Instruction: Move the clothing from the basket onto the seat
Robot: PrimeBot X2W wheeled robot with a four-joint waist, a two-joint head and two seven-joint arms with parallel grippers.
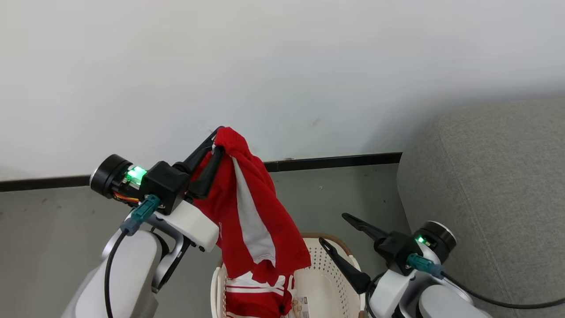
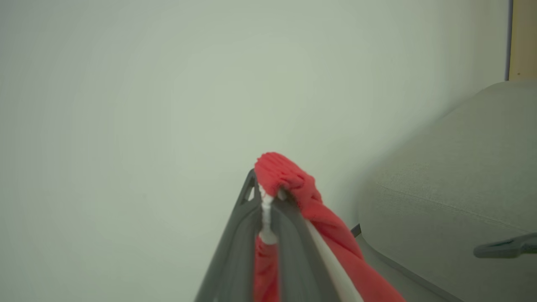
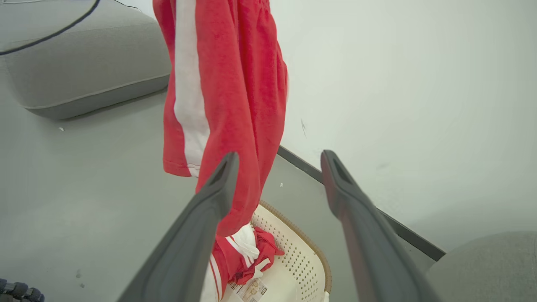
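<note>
Against white wall (image 1: 282, 66), left pincer (image 1: 217, 142) clamps red garment (image 1: 247, 207) above basket (image 1: 329, 282) holding second garment (image 1: 254, 300); right pincer (image 1: 333, 228) gapes empty.

Left tool (image 1: 216, 142) and right tool (image 1: 333, 228) have dark fingers (image 1: 207, 174), green-lit black wrists (image 1: 165, 183).

No txt could be read. Only printed item was a paper label (image 1: 300, 308) on the bottom of the basket (image 1: 331, 269), just beside the red clothing (image 1: 247, 304) lying there. It carried dark print & a small pic, but all too small/blurred to make out in head or rt wrist view.
</note>
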